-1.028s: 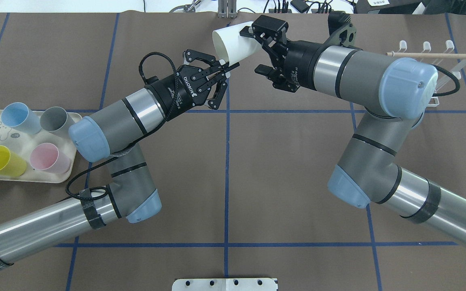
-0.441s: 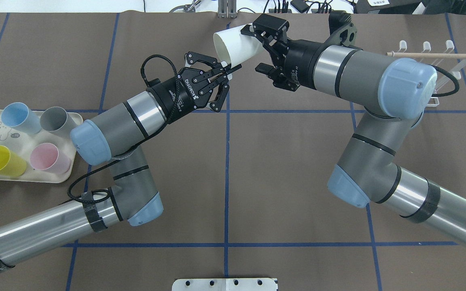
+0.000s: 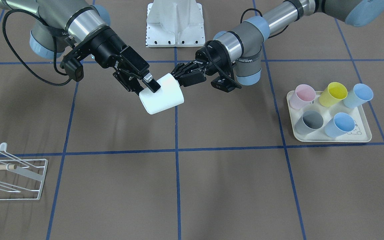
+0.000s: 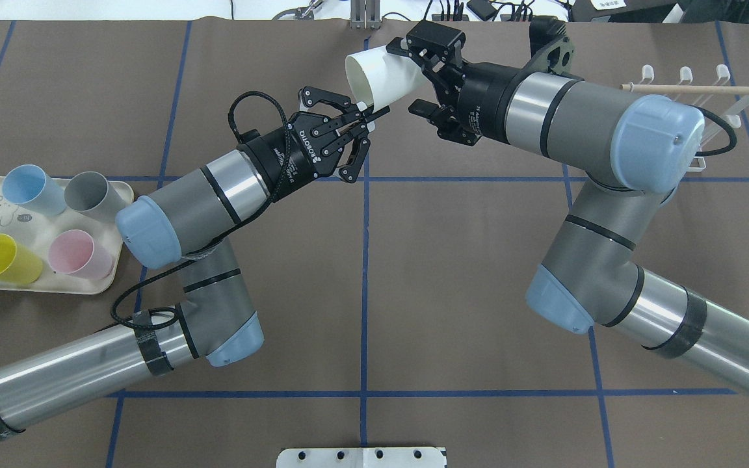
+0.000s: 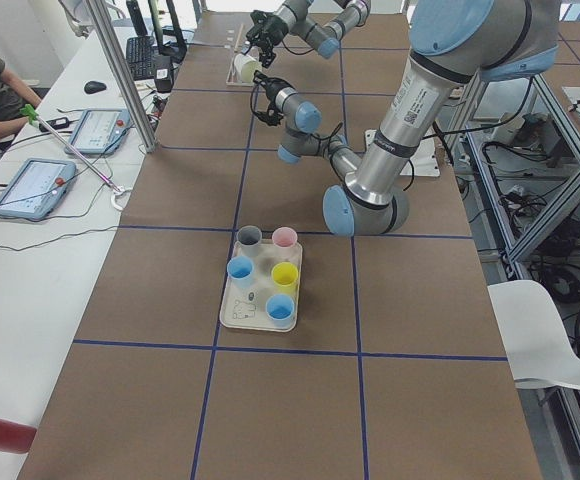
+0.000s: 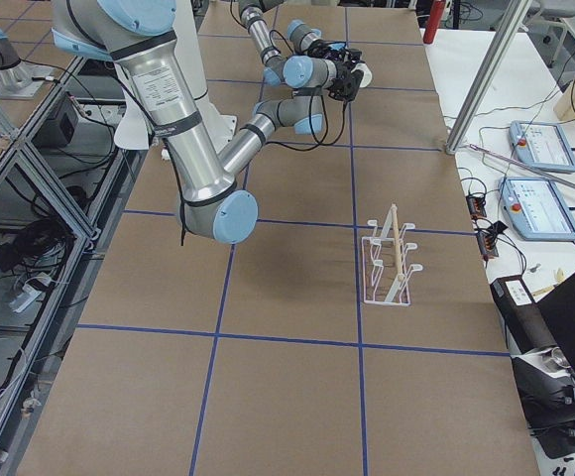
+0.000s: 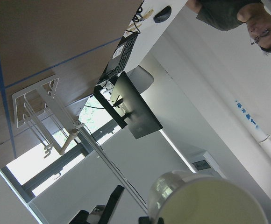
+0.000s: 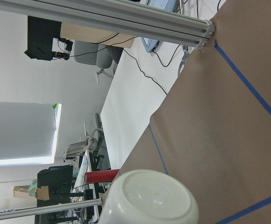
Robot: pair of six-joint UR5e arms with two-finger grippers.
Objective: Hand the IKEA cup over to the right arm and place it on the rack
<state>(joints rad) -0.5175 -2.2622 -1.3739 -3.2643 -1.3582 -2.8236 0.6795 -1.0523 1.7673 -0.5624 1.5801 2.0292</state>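
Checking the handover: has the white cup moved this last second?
Yes, slightly: overhead, the cup has shifted rightward.

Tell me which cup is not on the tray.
The white cup, up in the air between the left claw and right claw; the five coloured cups all stand on the cream tray.

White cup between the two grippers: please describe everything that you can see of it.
The white cup looks like smooth, matt plastic, tapered and without a handle. It hangs in the air above the table, lying tilted. Its mouth faces the left gripper, whose shut fingertips pinch the rim. Its closed base points at the right gripper, whose open jaws straddle it, one finger lying on the wall. Nothing shows inside it.
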